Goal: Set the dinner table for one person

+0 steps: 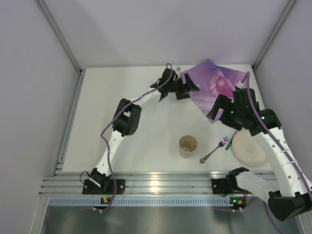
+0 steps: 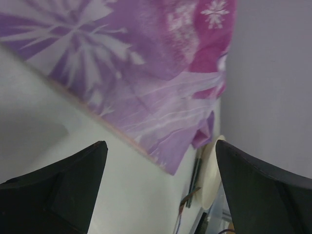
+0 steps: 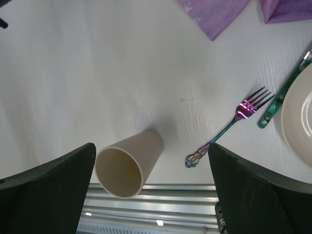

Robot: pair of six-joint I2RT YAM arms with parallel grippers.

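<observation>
The white dinner table (image 1: 146, 102) lies before me, closed in by grey panels on three sides, with a ribbed aluminium rail (image 1: 156, 183) along its near edge. A purple printed placemat (image 1: 217, 80) lies skewed in the far right corner. Near the rail stands an upright beige cup (image 1: 188, 145). To its right lie an iridescent fork (image 1: 213, 150), a teal-handled utensil (image 3: 273, 105) just beside it, and a cream plate (image 1: 249, 148) near the right edge. Bare tabletop stretches left of the cup.

My left gripper (image 1: 191, 87) is at the placemat's left edge, jaws spread wide and holding nothing. It is not touching the mat. My right gripper (image 1: 217, 113) hovers by the placemat's near corner, beyond the cup and fork, jaws likewise wide apart and empty.
</observation>
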